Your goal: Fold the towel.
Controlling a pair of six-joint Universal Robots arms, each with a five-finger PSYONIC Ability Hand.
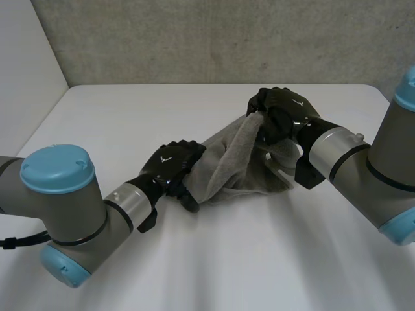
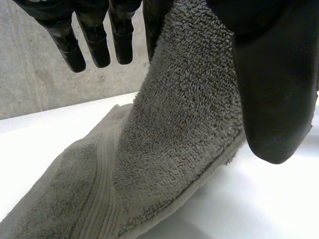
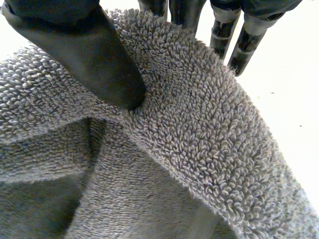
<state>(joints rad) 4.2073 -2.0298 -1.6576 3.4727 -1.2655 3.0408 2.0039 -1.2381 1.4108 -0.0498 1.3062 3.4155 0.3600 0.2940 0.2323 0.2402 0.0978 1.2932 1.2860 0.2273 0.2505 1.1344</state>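
grey looped-pile terry towel (image 1: 233,170): plain mid-grey, one flat woven band of the same grey
left hand (image 1: 172,163): glossy black
right hand (image 1: 288,114): glossy black
smooth white table (image 1: 123,116): plain white
rough concrete wall (image 1: 194,39): mottled grey
round arm caps (image 1: 57,170): light blue

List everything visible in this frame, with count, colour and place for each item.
towel: one, grey terry, bunched at the middle of the table, one end lifted off it
table: one, white, under the towel and both arms
back wall: one, grey concrete, behind the table
side wall: one, white, left of the table's far corner
arms: two, grey joints with light-blue caps, one coming in from each side
left robot hand: one, black, pinching the towel's left end between thumb and fingers
right robot hand: one, black, pinching the raised far end of the towel between thumb and fingers
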